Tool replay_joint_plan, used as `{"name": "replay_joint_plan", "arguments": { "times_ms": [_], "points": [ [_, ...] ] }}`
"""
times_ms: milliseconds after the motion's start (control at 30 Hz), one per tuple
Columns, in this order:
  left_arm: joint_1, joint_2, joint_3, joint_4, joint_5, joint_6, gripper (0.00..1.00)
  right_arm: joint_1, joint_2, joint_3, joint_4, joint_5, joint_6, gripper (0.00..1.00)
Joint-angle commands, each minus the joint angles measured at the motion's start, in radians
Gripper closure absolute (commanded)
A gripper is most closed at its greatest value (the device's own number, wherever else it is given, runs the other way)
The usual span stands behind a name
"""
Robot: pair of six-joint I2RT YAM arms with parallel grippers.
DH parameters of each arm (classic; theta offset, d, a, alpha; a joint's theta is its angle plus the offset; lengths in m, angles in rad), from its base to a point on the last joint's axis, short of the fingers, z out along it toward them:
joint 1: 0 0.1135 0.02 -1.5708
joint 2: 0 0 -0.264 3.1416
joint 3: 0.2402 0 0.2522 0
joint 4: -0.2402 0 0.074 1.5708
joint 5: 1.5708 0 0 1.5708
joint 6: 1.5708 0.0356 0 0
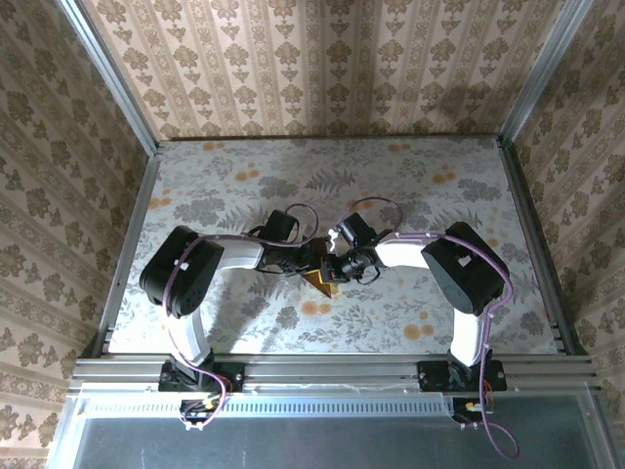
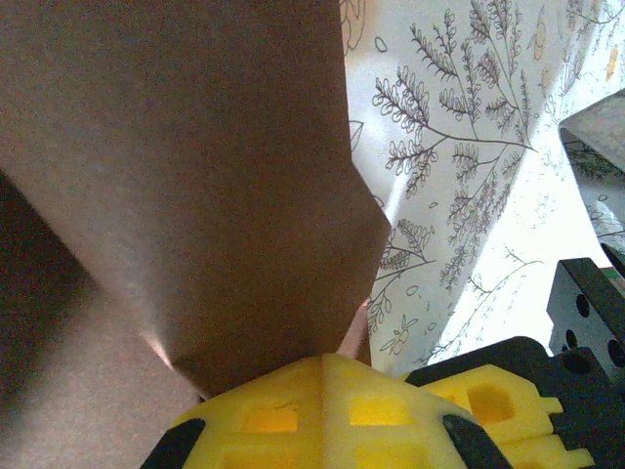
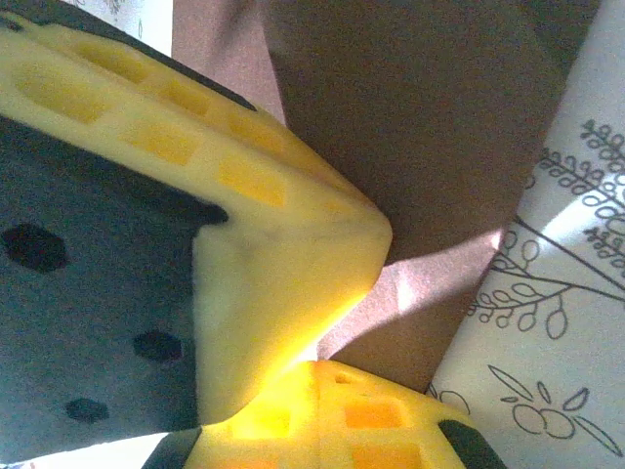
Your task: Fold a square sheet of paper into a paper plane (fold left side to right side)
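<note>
The square sheet of paper (image 1: 320,284), dark reddish-brown, lies partly folded at the table's middle, where both arms meet. In the left wrist view a shadowed flap of the sheet (image 2: 195,176) rises from my left gripper (image 2: 323,363), which is shut on its edge. My left gripper (image 1: 314,262) and right gripper (image 1: 338,266) stand tip to tip in the top view. My right gripper (image 3: 322,376) is shut, its tips pinching the sheet (image 3: 439,283). One of the left gripper's yellow fingers (image 3: 264,234) crosses just above it. No paper plane shape is visible.
The fern-printed table (image 1: 439,322) has free room all around the arms. Patterned walls (image 1: 322,59) close it in at the back and on both sides. A metal rail (image 1: 332,371) runs along the near edge. The right gripper's yellow fingers (image 2: 488,401) sit close to the left gripper.
</note>
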Motion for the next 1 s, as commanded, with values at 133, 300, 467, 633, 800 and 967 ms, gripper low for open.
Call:
{"name": "replay_joint_plan", "arguments": {
  "times_ms": [133, 300, 467, 633, 800, 967],
  "points": [
    [0.07, 0.047, 0.016, 0.009, -0.082, 0.068, 1.0, 0.011, 0.125, -0.081, -0.215, 0.273, -0.034, 1.0],
    [0.111, 0.06, 0.035, 0.021, -0.065, 0.074, 1.0, 0.011, 0.122, -0.087, -0.211, 0.272, -0.034, 1.0],
    [0.144, 0.093, 0.102, -0.029, -0.07, 0.116, 1.0, 0.012, 0.124, -0.091, -0.209, 0.268, -0.034, 1.0],
    [0.202, 0.108, 0.162, -0.061, -0.082, 0.145, 1.0, 0.014, 0.126, -0.096, -0.203, 0.268, -0.031, 1.0],
    [0.241, 0.147, 0.204, -0.069, -0.083, 0.165, 1.0, 0.015, 0.127, -0.096, -0.203, 0.264, -0.031, 1.0],
    [0.265, 0.173, 0.237, -0.078, -0.079, 0.174, 1.0, 0.018, 0.122, -0.096, -0.201, 0.256, -0.028, 1.0]
  ]
}}
